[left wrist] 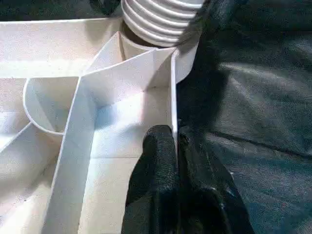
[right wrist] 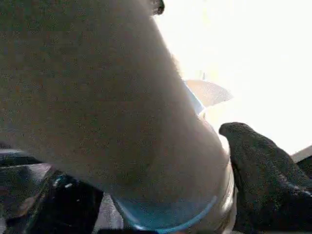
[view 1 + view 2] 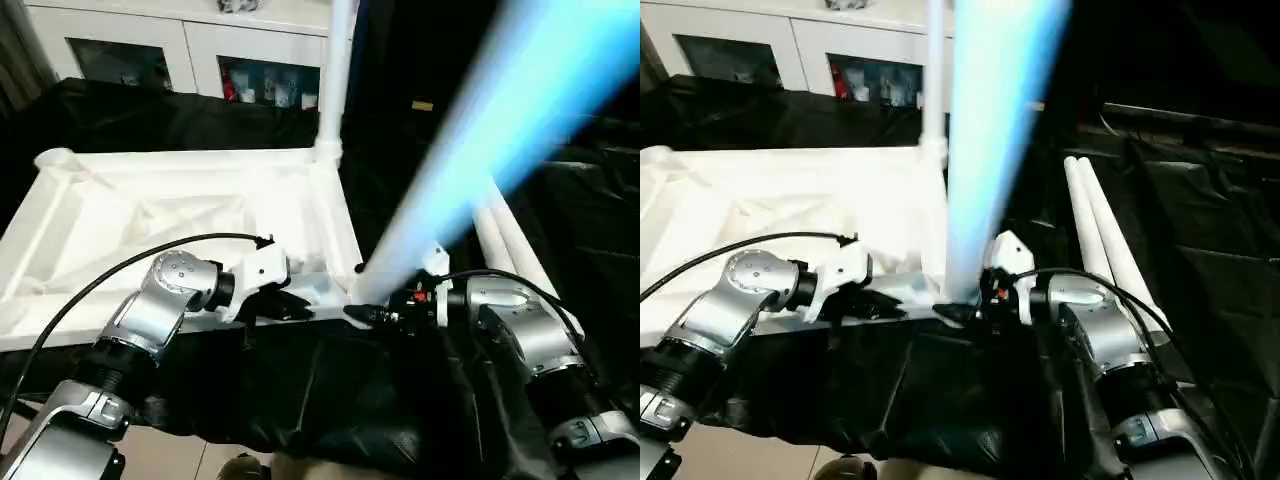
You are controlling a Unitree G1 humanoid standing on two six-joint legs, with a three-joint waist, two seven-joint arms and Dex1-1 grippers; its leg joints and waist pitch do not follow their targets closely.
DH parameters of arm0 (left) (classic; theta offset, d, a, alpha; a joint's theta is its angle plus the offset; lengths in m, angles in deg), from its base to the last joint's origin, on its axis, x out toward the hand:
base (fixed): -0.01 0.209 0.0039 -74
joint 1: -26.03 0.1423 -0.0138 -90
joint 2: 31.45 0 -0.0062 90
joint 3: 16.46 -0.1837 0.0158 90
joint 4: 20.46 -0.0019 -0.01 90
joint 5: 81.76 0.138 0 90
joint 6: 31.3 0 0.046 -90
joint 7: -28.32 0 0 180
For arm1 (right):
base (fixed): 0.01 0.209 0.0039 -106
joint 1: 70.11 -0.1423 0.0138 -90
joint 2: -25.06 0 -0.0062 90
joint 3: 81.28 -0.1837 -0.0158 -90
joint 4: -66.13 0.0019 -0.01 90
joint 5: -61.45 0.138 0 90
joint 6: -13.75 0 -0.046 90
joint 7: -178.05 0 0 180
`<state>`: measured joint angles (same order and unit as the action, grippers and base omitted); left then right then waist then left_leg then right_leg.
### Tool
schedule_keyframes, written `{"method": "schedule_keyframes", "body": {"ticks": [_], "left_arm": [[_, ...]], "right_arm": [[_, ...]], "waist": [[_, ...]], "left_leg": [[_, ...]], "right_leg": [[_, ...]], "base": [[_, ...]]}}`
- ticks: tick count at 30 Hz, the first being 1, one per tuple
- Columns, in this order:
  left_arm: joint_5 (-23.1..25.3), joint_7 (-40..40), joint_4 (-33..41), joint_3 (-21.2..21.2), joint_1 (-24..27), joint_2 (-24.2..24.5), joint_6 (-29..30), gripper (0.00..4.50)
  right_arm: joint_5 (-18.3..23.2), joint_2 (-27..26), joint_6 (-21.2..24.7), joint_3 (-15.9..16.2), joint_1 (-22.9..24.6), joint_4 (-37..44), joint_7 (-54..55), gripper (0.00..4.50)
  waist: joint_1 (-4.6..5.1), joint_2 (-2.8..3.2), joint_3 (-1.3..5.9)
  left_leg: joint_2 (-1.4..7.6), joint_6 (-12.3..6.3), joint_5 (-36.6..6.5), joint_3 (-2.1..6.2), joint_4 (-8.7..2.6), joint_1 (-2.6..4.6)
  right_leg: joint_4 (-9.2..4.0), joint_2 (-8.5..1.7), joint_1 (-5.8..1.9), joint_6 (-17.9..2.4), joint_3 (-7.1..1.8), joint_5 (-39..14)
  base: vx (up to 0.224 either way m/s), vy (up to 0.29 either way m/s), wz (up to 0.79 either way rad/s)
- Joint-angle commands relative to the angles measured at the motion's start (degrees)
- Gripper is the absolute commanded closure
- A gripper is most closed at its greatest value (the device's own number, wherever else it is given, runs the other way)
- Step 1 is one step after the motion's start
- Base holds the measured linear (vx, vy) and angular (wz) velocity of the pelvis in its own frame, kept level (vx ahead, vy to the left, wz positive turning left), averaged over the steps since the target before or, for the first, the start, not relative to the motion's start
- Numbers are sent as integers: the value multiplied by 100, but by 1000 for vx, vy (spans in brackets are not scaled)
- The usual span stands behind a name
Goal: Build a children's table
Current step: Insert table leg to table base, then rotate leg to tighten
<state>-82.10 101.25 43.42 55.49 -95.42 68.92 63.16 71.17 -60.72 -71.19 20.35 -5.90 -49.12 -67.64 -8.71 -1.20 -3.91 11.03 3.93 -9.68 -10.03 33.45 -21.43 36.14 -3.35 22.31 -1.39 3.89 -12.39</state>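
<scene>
The white table top [image 3: 150,210] lies upside down on the black-draped surface, ribs facing up. One white leg [image 3: 335,80] stands upright in its far right corner socket. A second leg [image 3: 450,180] rises steeply from the near right corner toward the camera, and its ribbed screw end [image 1: 161,19] sits at that socket. My right gripper [image 3: 375,312] holds this leg near its lower end, between its fingers. My left gripper [image 3: 290,305] is shut on the top's thin near rim wall [image 1: 171,97], just left of that corner.
Two more white legs [image 3: 1100,230] lie side by side on the black cloth to the right of the top. A white cabinet with glass doors [image 3: 200,50] stands behind the work surface. The cloth's front edge hangs below my forearms.
</scene>
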Motion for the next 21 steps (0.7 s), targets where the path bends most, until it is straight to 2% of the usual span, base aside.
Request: {"method": "schedule_keyframes", "body": {"ticks": [1,7,14,15,16,18,21], "left_arm": [[-134,55,146,10,-210,-25,-206,450],[-135,115,146,17,-158,-15,-248,450],[-147,179,219,13,-86,25,-210,450],[-140,184,207,25,-81,42,-220,450],[-140,184,207,26,-81,43,-220,450],[-145,165,204,50,-75,50,-215,450],[-158,142,205,87,-52,61,-197,450]], "right_arm": [[42,-16,105,92,129,133,-133,120],[108,-151,144,96,289,133,-72,158],[191,-257,216,50,332,-70,-46,162],[217,-312,193,-3,325,-250,-16,162],[217,-314,192,-5,324,-258,-14,162],[212,-348,136,-38,326,-422,24,162],[159,-406,50,-78,356,-660,121,162]], "waist": [[1,48,446],[-15,47,447],[-19,44,455],[-18,46,453],[-31,74,458],[-24,60,454],[-23,70,449]], "left_leg": [[285,-221,-909,79,-350,105],[285,-200,-933,85,-352,98],[279,-225,-854,82,-343,91],[280,-221,-866,84,-345,90],[278,-212,-874,92,-342,88],[281,-193,-925,87,-347,93],[283,-159,-995,89,-353,95]], "right_leg": [[-372,-538,-276,-1337,-309,-175],[-372,-543,-274,-1325,-304,-232],[-355,-543,-279,-1350,-301,-106],[-357,-548,-280,-1352,-301,-133],[-352,-555,-282,-1358,-298,-139],[-364,-554,-281,-1368,-301,-172],[-365,-547,-276,-1393,-296,-203]], "base": [[0,0,0],[0,0,0],[0,0,0],[0,0,0],[0,0,0],[0,0,0],[0,0,0]]}}
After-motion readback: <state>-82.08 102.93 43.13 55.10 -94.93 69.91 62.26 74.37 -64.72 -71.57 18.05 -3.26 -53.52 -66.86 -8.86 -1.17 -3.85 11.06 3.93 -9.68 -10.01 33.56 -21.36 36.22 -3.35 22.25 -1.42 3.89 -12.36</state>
